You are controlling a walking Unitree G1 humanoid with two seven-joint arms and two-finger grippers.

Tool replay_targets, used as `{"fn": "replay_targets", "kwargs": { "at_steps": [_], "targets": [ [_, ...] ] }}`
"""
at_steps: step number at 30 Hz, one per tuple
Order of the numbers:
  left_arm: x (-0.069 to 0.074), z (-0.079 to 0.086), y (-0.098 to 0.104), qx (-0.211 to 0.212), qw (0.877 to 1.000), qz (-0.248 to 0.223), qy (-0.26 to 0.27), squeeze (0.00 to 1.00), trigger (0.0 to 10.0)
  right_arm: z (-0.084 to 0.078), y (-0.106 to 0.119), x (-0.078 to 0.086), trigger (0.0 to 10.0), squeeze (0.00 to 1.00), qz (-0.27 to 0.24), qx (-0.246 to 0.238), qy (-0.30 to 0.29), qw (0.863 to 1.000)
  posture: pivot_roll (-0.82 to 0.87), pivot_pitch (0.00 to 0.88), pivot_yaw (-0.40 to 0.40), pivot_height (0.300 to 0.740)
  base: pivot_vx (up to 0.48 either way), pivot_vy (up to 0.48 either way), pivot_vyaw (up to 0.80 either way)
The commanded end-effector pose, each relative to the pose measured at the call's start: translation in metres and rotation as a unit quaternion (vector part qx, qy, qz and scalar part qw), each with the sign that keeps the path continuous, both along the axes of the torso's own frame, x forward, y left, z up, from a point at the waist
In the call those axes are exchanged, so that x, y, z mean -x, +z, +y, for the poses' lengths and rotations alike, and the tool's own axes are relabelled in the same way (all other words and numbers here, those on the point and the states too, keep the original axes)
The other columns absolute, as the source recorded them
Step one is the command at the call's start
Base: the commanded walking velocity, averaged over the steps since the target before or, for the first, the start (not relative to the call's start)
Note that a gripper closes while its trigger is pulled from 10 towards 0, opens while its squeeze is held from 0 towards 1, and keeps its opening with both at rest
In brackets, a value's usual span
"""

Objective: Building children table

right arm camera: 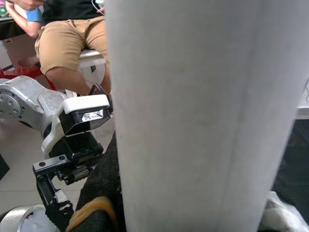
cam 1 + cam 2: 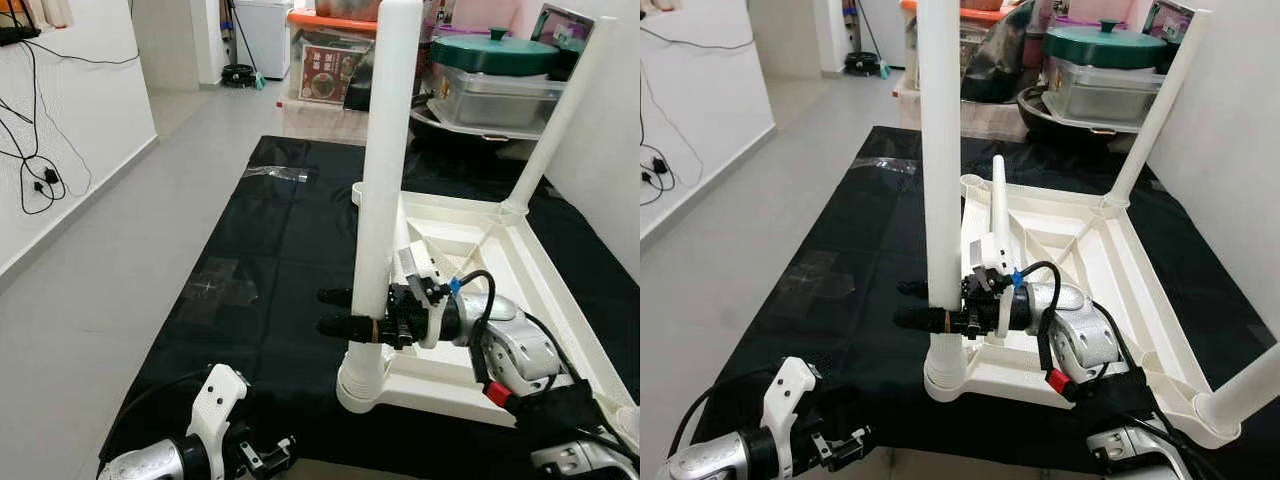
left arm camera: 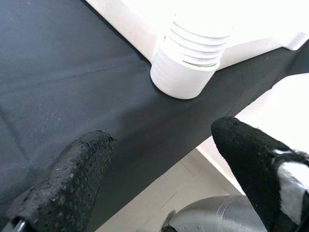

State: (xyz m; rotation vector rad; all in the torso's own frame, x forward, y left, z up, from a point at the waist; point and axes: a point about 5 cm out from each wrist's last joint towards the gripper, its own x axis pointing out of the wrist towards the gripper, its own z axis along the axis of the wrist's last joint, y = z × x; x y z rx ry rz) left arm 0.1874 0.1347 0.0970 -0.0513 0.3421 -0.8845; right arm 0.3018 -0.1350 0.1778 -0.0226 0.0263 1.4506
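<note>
Left gripper (image 2: 262, 457) idle (open); right gripper (image 2: 335, 312) clamps upright table leg (image 2: 381, 190).

We find both head views evenly and brightly lit, sharp throughout, with soft, faint shadows. The black mat (image 2: 290, 250) absorbs light and shows only a dull sheen on its taped patches. The white table leg (image 2: 380, 190) is near overexposed. In the left wrist view the fingers (image 3: 63, 183) are blurred at close range. In the right wrist view we note the leg (image 1: 193, 111) out of focus.

white table leg (image 1: 193, 116), left claw (image 1: 53, 193), seated person (image 1: 67, 38)
</note>
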Motion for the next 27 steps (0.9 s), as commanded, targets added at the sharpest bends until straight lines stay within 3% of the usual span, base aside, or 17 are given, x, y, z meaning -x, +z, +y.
{"fn": "replay_targets", "kwargs": {
  "at_steps": [1, 14, 27],
  "targets": [
    [0.001, 0.001, 0.000, -0.003, 1.000, 0.002, 0.000, 0.00, 10.0, -0.001, -0.014, 0.000, 10.0, 0.00, 0.015, 0.019, -0.018, 1.000, 0.12, 0.000, -0.097, 0.740, 0.000, 0.000, 0.00],
    [0.000, 0.001, -0.003, -0.004, 1.000, 0.005, 0.001, 0.00, 10.0, -0.011, -0.027, 0.001, 10.0, 0.00, 0.026, -0.007, -0.108, 0.994, 0.10, 0.000, -0.092, 0.740, 0.000, 0.000, 0.00],
    [-0.004, 0.000, -0.005, -0.006, 1.000, 0.002, 0.002, 0.00, 10.0, -0.006, -0.042, 0.010, 10.0, 0.00, 0.045, -0.041, -0.216, 0.975, 0.08, 0.000, -0.090, 0.740, 0.000, 0.000, 0.00]
  ]
}}
